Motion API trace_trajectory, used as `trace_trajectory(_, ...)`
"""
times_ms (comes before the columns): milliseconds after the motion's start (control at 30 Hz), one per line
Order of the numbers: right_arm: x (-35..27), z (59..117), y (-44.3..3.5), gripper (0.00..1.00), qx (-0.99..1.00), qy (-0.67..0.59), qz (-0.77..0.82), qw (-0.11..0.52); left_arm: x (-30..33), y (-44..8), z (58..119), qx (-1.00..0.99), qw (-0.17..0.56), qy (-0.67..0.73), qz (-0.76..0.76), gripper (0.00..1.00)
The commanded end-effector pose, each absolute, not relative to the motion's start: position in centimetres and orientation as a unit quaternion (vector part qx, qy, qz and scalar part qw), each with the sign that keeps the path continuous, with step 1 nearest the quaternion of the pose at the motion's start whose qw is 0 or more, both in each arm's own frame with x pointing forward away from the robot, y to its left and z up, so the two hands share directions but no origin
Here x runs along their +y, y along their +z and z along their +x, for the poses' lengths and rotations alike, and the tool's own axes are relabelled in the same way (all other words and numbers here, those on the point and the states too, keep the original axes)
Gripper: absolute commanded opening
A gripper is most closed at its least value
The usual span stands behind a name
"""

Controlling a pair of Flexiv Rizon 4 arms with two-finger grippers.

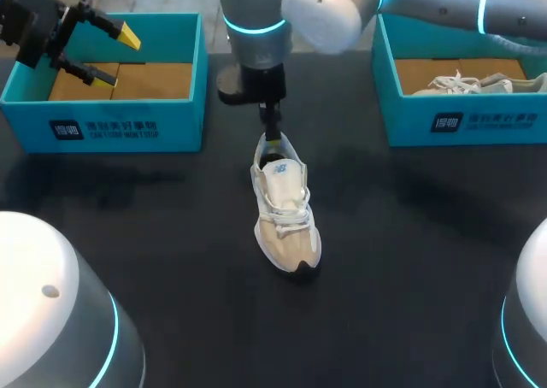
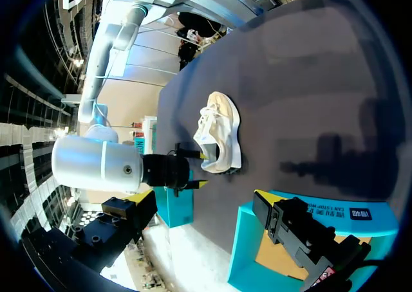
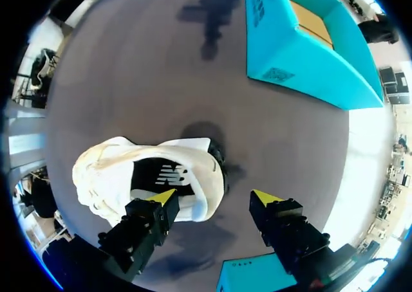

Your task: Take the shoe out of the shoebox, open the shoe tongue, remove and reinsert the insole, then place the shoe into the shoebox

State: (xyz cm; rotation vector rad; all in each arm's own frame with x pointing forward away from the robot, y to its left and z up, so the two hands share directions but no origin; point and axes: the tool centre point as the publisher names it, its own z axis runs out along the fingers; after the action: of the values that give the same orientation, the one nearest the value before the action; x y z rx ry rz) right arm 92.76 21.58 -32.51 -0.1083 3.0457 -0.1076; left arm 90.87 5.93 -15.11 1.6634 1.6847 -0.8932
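Mid-tabletop [image 1: 410, 260], the white-and-beige shoe [image 1: 286, 204] stands on its sole, outside both boxes, toe toward the near edge and heel toward the far edge. Its laces [image 1: 295, 219] lie loosely across the top, and my right wrist view shows the dark insole [image 3: 161, 175] seated inside the opening.

My right arm [image 1: 325, 12] comes in from the right, reaches past the middle and hangs the right tool [image 3: 215, 197] straight down over the heel. Its jaws stand wide. One yellow tip is over the shoe's opening, just inside the heel collar. The other is out behind the heel, above bare tabletop. I cannot tell whether either tip touches the shoe.

Far left, the left tool [image 1: 117, 57] hovers over the left box [image 1: 102, 127], also spread wide, with nothing between its tips. That teal box has a brown cardboard floor. My left wrist view puts the shoe well ahead of the left tool, with the right tool at its heel.

Far right, the matching right box [image 1: 461, 123] holds a second shoe [image 1: 479, 84], pale and lying low on the cardboard floor. Both boxes sit well apart from the shoe on the tabletop, one to each side of it.
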Motion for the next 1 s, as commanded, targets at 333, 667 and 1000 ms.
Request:
trace_trajectory(333, 21.4, 93.7, -36.1, 0.67, 0.998, -0.035, -0.034, 0.032, 5.9, -15.1, 90.8, 0.636, 0.301, -0.335, 0.627, 1.00)
trace_trajectory(667, 21.3, 94.0, -37.8, 0.49, 0.999, -0.038, -0.032, 0.020, 5.9, -15.1, 90.8, 0.636, 0.301, -0.335, 0.627, 1.00)
trace_trajectory(1000, 21.1, 93.5, -38.6, 0.24, 0.999, -0.039, -0.017, 0.007, 5.9, -15.1, 90.8, 0.636, 0.301, -0.335, 0.627, 1.00)
